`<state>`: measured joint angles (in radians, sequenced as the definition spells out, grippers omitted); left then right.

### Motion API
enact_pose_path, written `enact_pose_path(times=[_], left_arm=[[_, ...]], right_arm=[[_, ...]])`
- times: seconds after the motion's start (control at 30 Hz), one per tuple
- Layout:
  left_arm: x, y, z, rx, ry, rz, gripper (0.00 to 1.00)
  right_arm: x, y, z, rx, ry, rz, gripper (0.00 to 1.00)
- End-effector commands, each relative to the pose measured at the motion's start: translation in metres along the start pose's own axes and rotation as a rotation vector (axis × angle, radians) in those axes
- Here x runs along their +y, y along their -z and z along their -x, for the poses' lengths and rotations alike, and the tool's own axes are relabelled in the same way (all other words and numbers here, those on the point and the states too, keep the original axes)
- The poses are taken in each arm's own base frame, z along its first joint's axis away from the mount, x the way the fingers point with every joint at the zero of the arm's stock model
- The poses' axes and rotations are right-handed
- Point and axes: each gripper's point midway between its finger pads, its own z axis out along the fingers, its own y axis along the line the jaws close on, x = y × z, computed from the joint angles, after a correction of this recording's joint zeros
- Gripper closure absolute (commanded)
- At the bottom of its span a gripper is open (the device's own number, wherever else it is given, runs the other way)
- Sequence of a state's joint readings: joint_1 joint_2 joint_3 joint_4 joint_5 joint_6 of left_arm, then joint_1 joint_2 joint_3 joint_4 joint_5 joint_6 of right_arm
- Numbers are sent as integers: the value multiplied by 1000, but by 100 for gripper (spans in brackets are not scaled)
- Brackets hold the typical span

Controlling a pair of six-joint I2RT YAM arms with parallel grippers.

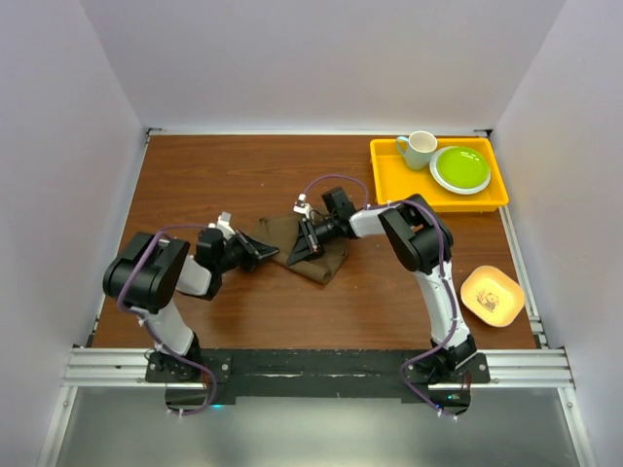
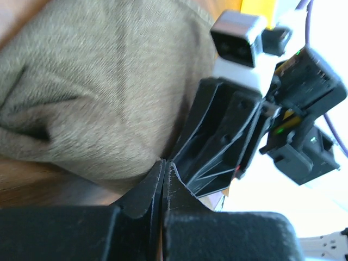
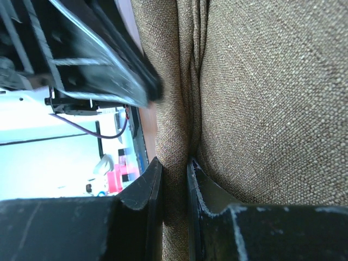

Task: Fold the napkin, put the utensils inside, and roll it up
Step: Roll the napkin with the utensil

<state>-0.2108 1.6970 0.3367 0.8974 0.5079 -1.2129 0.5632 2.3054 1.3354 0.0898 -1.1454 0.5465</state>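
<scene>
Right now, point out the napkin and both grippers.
napkin [image 1: 329,265], top view, bare right part.
left gripper [image 2: 164,166], left wrist view, between fingertips.
right gripper [image 3: 174,163], right wrist view, between fingertips.

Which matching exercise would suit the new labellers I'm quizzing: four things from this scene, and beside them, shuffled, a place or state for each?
1 cup
2 green plate
3 yellow bowl
4 right gripper

A pinching a fold of the napkin
B on the bare table, right side
C in the orange tray, left end
D in the orange tray, right of the cup

Pairs: 1-C, 2-D, 3-B, 4-A
</scene>
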Motion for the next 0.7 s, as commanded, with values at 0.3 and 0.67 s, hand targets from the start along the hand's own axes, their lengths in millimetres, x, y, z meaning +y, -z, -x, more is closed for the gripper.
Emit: enact_pose_path(times=[0.3,0.67], left_arm=[[64,-12,-5,7,-30,274,100],[82,-12,-16,73,-20,336,100]], right_arm=[[-43,25,-2,-34,-21,-356,68],[17,58,14,6,415,-694,28]])
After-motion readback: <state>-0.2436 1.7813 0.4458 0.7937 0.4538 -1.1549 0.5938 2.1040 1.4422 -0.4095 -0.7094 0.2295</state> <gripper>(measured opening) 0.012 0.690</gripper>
